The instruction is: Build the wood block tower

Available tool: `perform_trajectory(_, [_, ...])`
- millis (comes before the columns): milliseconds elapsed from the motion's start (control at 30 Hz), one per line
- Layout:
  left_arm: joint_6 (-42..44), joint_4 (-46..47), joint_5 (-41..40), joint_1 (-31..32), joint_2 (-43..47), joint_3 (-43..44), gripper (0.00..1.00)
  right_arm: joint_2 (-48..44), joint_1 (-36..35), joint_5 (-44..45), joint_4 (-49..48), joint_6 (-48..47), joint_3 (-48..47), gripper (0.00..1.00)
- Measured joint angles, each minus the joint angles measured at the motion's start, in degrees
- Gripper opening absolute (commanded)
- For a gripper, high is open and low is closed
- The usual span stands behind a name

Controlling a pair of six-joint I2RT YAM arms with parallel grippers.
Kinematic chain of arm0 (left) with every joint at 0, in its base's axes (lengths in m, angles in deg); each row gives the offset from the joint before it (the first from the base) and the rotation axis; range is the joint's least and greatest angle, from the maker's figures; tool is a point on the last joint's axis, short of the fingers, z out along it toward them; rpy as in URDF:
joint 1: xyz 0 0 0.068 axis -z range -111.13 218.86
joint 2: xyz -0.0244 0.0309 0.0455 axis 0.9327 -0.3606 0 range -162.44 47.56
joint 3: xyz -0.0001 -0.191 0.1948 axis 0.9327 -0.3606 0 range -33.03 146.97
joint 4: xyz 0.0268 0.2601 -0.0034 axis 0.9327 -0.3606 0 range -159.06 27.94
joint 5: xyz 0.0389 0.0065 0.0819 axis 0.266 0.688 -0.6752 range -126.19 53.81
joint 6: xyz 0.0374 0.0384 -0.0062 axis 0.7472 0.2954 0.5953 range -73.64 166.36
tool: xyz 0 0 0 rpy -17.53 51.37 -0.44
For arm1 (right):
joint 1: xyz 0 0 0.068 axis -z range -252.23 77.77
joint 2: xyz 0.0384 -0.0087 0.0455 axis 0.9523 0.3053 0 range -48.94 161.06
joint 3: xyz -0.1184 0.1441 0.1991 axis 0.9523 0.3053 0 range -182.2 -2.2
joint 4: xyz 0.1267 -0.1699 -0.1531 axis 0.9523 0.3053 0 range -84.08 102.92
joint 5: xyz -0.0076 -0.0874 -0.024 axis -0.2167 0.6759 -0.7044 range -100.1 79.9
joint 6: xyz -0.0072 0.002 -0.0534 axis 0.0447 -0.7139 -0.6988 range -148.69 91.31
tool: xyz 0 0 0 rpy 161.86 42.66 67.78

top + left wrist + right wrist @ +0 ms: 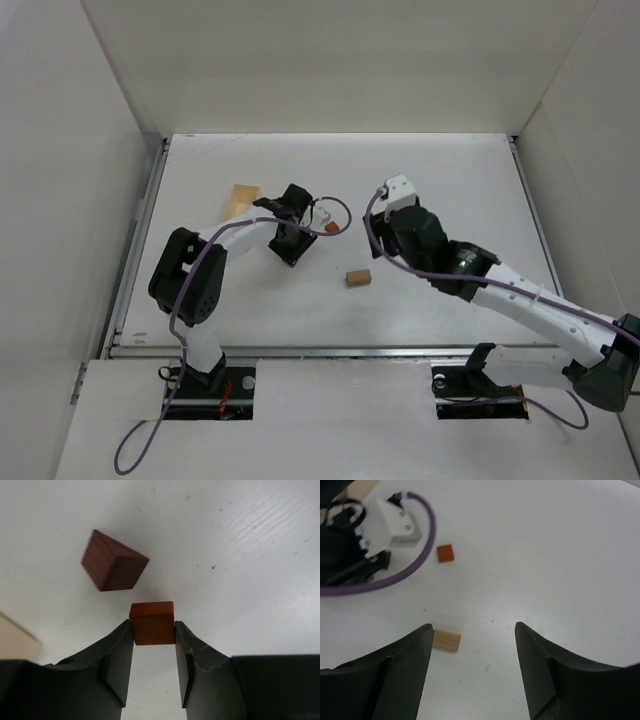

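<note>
The left gripper [154,630] has its two dark fingers [120,655] closed against opposite sides of a reddish-orange cube [152,622], which sits right at their tips on the white table [450,170]. Just beyond that cube, apart from it and turned at an angle, lies a dark brown triangular prism that neither finger touches. A pale wooden tray [241,200] lies off to the left of this gripper. A second reddish-orange cube [445,553] lies free on the table beside the left wrist's white camera housing [390,522], outside any grip. The right gripper [474,627] holds its jaws wide apart with nothing between the pads. A light tan block [446,640] lies flat on the table just inside the tip of the finger on the left of that view; they do not touch.
</note>
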Motion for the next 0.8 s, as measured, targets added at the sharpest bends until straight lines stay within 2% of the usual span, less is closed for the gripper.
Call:
perform_trajectory(167, [2.1,0.7,-0.7,0.0,9.5,3.1,0.00,0.0,13.1,-5.7,1.8,7.5,-8.9,0.76])
perform_trajectory(333, [8.1,4.3,-0.5,1.0,20.8,10.2,0.00,0.0,25.7,-19.0,3.1,14.1,-16.6,0.83])
perform_trajectory(400, [10.7,6.8,0.0,2.2,22.2,13.5,0.00,0.9,27.4,-25.3,3.3,16.1,-19.7,0.83])
perform_trajectory(500, [14.6,11.0,1.2,4.0,23.2,13.9,0.00,2.5,28.7,-33.0,3.2,18.4,-23.4,0.83])
perform_trajectory(633, [19.5,18.3,4.3,5.9,25.7,7.6,0.00,3.0,30.1,-39.9,3.3,19.6,-24.1,0.83])
perform_trajectory(800, [22.0,24.6,9.5,7.5,28.7,1.4,0.00,3.1,30.6,-46.9,3.7,19.5,-24.1,0.75])
